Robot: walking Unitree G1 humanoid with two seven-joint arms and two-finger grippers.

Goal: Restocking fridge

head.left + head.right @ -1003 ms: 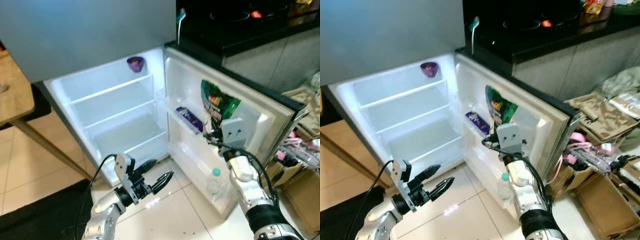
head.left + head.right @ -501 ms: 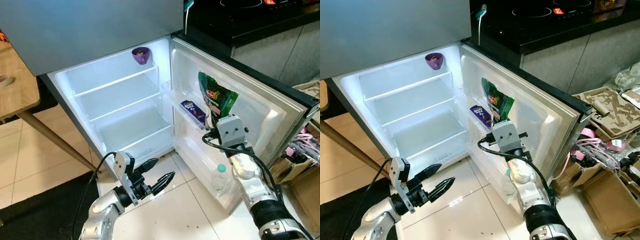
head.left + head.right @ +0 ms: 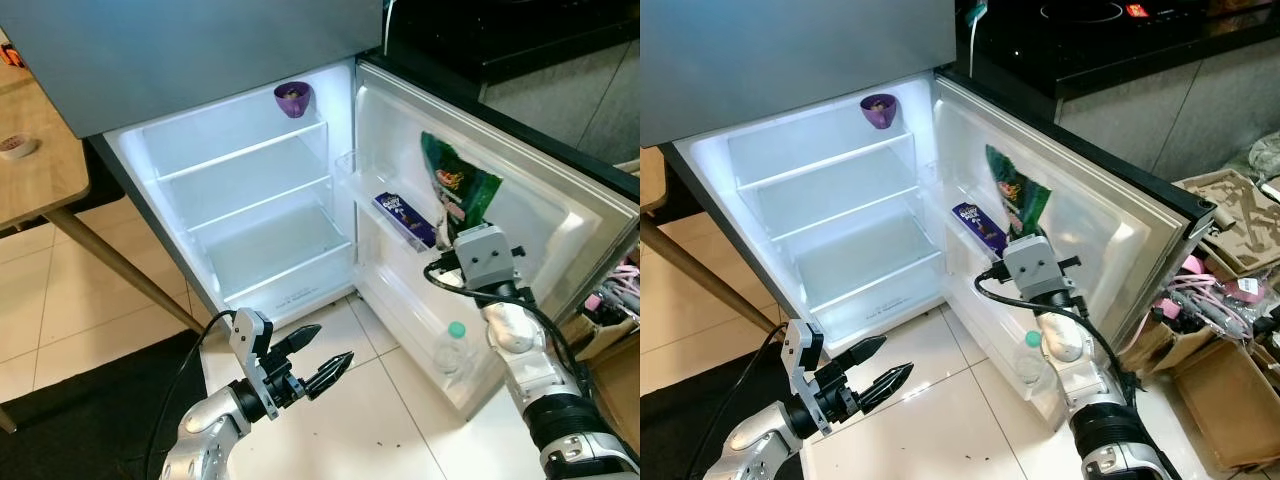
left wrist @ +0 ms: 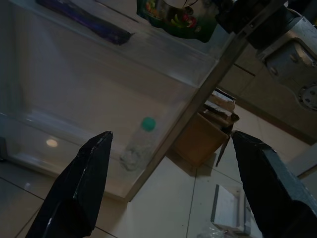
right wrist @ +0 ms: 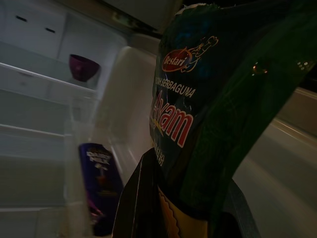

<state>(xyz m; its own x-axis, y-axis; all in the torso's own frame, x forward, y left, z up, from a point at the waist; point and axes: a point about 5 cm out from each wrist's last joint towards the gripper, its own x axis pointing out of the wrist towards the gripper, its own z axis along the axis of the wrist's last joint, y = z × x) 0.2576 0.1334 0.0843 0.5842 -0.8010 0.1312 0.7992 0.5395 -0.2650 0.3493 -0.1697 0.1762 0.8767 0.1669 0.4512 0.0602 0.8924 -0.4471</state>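
One green packet (image 3: pixel 458 193) pinched, right gripper (image 5: pixel 181 198) half hidden

Glossy cream floor tiles (image 3: pixel 400 430) are reflecting overhead light. A dark mat (image 3: pixel 80 420) is lying on the floor beside a wooden tabletop (image 3: pixel 40 170) on an angled leg. A black cooktop (image 3: pixel 1090 30) is sitting above grey cabinet fronts (image 3: pixel 1180 110). Cardboard boxes (image 3: pixel 1220 390) are crowding one corner.

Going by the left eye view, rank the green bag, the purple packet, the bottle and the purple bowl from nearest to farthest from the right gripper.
1. Green bag: held in the right gripper at the open door.
2. Purple packet: in the door shelf, just to the gripper's left.
3. Bottle: in the bottom door rack, below the gripper.
4. Purple bowl: on the fridge's top shelf, far up on the left.
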